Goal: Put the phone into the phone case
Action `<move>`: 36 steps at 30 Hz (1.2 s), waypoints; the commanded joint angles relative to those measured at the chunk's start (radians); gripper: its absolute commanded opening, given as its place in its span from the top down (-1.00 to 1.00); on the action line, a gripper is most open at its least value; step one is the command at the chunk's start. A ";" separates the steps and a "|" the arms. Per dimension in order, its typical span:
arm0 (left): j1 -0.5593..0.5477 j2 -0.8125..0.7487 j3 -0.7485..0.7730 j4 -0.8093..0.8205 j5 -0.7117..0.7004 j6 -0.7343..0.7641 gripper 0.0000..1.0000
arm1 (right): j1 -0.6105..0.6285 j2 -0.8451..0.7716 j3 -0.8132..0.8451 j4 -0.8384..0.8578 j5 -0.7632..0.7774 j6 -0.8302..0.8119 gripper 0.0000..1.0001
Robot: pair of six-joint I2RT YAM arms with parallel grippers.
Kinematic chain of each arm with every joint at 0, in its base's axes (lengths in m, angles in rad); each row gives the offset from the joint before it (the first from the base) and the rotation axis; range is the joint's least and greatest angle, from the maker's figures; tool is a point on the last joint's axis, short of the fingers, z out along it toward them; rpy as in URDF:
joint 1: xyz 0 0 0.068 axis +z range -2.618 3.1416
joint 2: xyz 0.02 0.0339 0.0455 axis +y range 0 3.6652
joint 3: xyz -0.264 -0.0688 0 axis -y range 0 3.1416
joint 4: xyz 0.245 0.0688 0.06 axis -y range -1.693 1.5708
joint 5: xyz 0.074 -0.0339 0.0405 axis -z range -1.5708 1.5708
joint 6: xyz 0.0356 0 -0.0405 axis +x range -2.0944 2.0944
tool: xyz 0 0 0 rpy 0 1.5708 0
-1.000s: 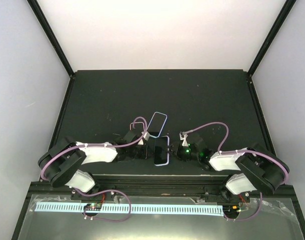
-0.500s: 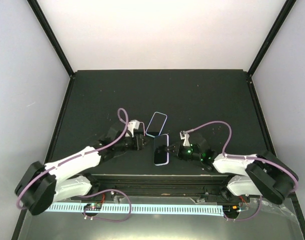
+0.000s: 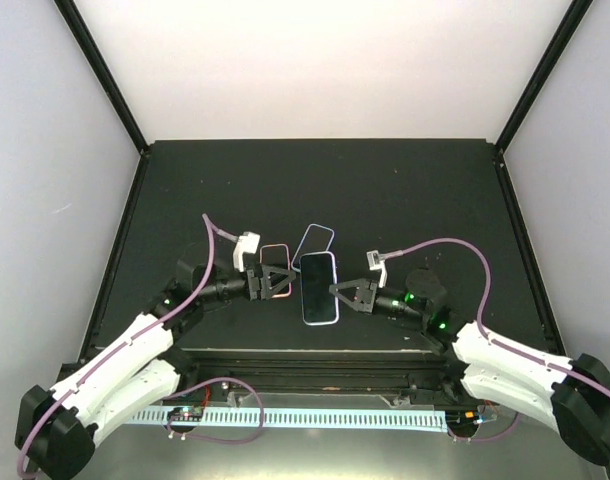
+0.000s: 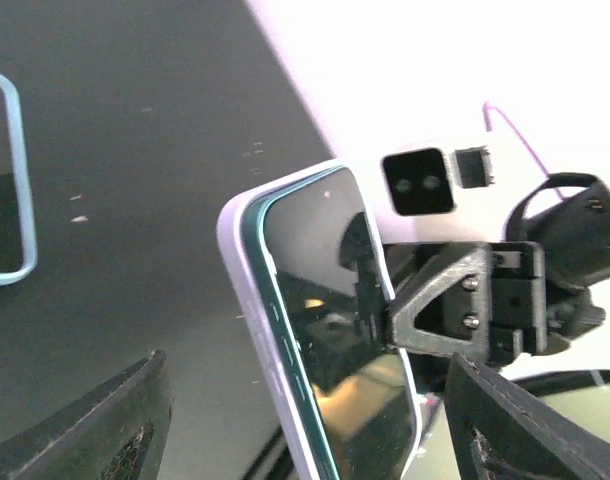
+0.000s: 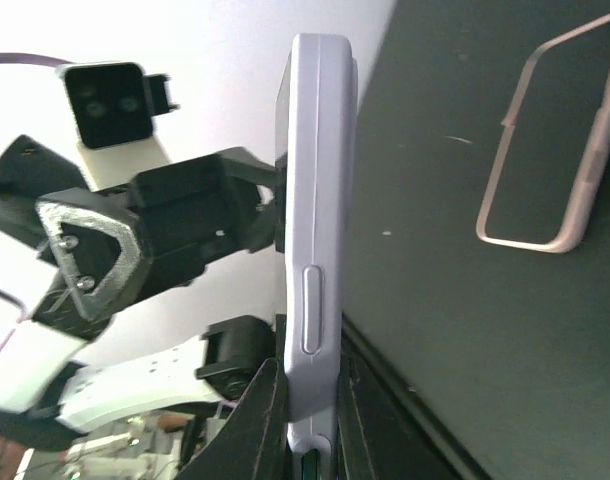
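Observation:
The phone (image 3: 319, 288), black screen up with a teal edge (image 4: 285, 340), sits inside the lavender phone case (image 5: 315, 200), raised above the mat near the table's front. My right gripper (image 3: 336, 290) is shut on the case's right long side; its fingers (image 5: 270, 420) pinch the lavender rim. My left gripper (image 3: 283, 282) stands open just left of the phone and does not touch it. In the left wrist view its fingers (image 4: 105, 430) are spread wide on either side of the cased phone.
A pink-rimmed case (image 3: 275, 283) lies flat under my left gripper. A light blue-rimmed case (image 3: 313, 243) lies just behind the phone. The black mat (image 3: 405, 190) stretches behind, bounded by a dark frame.
My left gripper has let go of the phone, opened and pulled back to the left. The right gripper has shut on the cased phone and carries it slightly farther back.

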 commanded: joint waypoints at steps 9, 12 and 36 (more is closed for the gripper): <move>0.011 -0.041 -0.056 0.468 0.239 -0.253 -0.58 | 0.007 -0.146 0.004 0.211 -0.131 0.070 0.77; 0.011 -0.036 -0.081 0.593 0.259 -0.334 -0.53 | 0.008 -0.136 0.015 0.227 -0.148 0.081 0.77; 0.008 -0.015 -0.099 0.590 0.220 -0.360 -0.51 | 0.057 -0.057 0.009 0.407 -0.160 0.160 0.78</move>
